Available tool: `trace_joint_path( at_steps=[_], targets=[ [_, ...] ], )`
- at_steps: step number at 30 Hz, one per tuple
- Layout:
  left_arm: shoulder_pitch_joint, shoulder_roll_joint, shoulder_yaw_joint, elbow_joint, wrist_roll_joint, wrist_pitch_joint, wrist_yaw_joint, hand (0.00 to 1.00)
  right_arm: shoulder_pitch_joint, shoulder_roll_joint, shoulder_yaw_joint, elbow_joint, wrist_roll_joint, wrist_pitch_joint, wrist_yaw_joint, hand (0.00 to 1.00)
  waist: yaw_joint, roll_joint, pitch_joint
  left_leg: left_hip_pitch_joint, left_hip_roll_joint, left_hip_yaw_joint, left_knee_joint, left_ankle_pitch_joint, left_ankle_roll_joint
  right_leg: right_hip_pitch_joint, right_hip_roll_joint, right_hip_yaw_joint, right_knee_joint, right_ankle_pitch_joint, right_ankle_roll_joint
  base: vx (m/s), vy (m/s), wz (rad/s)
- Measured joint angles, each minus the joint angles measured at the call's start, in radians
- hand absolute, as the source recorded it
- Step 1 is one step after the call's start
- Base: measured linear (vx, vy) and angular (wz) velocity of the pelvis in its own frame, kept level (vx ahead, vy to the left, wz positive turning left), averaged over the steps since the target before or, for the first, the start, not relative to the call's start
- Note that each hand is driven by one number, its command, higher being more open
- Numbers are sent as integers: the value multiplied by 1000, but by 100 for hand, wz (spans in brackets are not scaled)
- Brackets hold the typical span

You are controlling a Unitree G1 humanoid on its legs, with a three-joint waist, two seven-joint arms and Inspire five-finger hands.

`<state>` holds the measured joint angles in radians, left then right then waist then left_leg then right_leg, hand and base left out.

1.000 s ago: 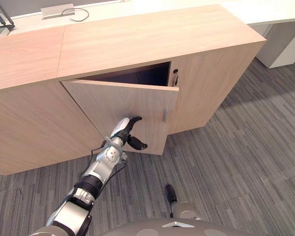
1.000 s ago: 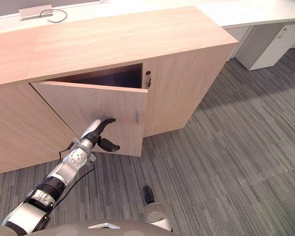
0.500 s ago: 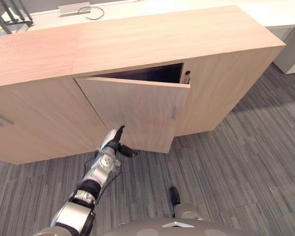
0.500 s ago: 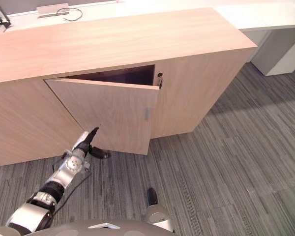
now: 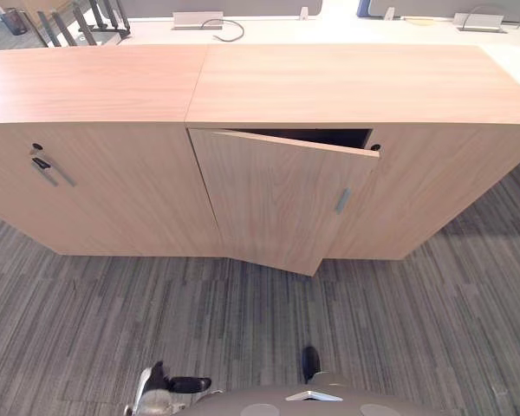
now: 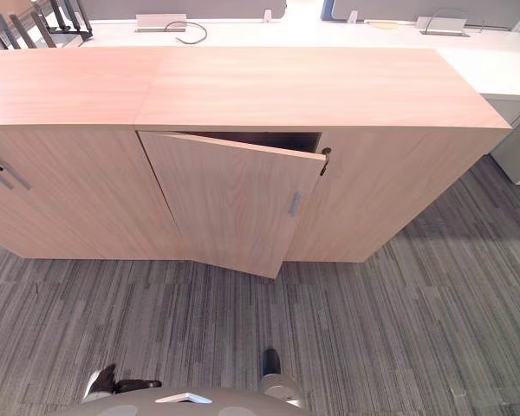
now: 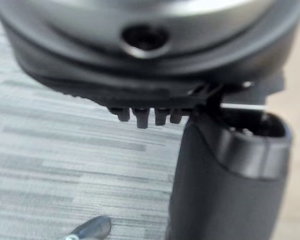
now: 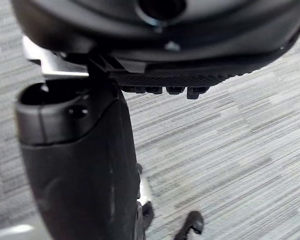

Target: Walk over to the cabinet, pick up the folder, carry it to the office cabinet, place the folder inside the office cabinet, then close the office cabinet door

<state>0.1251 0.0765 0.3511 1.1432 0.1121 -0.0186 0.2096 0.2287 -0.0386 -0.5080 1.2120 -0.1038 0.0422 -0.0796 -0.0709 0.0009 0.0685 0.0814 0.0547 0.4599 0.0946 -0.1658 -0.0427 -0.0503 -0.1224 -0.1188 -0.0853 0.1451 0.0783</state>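
- Since a second ago our head camera has swung, so the whole scene sits differently and we see more of the neighbouring cabinet [image 5: 87, 87], which stands at 9 o'clock from the office cabinet [image 5: 355, 87].
- A second ago our left hand [image 5: 160, 388] lay with straight fingers against the face of the door [image 5: 277, 208]. Now it sits low at 7 o'clock in the head views, well apart from the door, over the striped carpet [image 5: 416, 329].
- The door remains ajar: hinged on its 9 o'clock edge, with its 3 o'clock edge swung out toward us. The dark gap [image 5: 316, 136] above it looks narrower than before, though the camera's move may account for that.
- The door's small handle [image 5: 341, 200] is near its free edge, and a key [image 6: 324, 158] hangs in the cabinet front just beside that edge.
- The left hand is released. In its wrist view the fingers [image 7: 141, 118] show as short stubs pointing away and the thumb [image 7: 225, 190] stands apart, with carpet beyond them.
- Our right hand [image 8: 70, 165] is likewise relaxed, its fingers [image 8: 166, 90] straight above the carpet and touching nothing.
- We cannot tell where the folder is, since the cabinet's inside is only a dark strip behind the door.
- A white desk [image 5: 269, 30] runs behind the cabinets at 12 o'clock.
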Motion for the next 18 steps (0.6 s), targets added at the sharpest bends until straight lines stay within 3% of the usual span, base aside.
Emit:
trace_joint_path(
  at_steps=[6, 10, 11, 12, 14, 18],
  targets=[
    [47, -60, 129, 3, -205, -5, -15, 100, -30, -24, -86, 73, 38, 14, -18, 100, 43, 10, -20, 4, -27, -101, -43, 33, 13, 39, -31, -97, 0, -19, 11, -56, 1, 54],
    [82, -77, 153, 2, -311, -6, -38, 100, -25, -28, -115, 90, 90, 16, -17, 100, 45, 30, -8, -74, 23, -144, 172, -63, 6, 83, -20, -131, 1, -35, 10, -54, -9, 26],
    [84, -88, 177, 2, -350, -7, -44, 100, -24, -28, -115, 94, 101, 16, -19, 100, 67, 36, 8, -82, 24, -194, 247, -80, 4, 104, -13, -124, 1, -38, 9, -194, -22, -3],
    [82, -92, 174, 2, -374, -19, -45, 100, -26, -32, -107, 109, 113, 16, -20, 100, 73, 31, 11, -90, 2, -301, 254, -80, 4, 105, -15, -113, 0, -39, 14, -180, -11, -9],
    [81, -99, 166, 0, -387, -28, -47, 100, -32, -41, -94, 119, 123, 14, -20, 100, 74, 36, 12, -68, -33, -405, 202, -80, 4, 95, -18, -90, 0, -33, 20, -115, 24, -7],
    [92, -98, 157, -1, -381, -30, -61, 100, -32, -42, -77, 118, 133, 12, -19, 100, 67, 29, 5, -17, -49, -367, 89, -57, 3, 70, -27, -20, 0, -29, 16, -81, 28, -33]
  ],
)
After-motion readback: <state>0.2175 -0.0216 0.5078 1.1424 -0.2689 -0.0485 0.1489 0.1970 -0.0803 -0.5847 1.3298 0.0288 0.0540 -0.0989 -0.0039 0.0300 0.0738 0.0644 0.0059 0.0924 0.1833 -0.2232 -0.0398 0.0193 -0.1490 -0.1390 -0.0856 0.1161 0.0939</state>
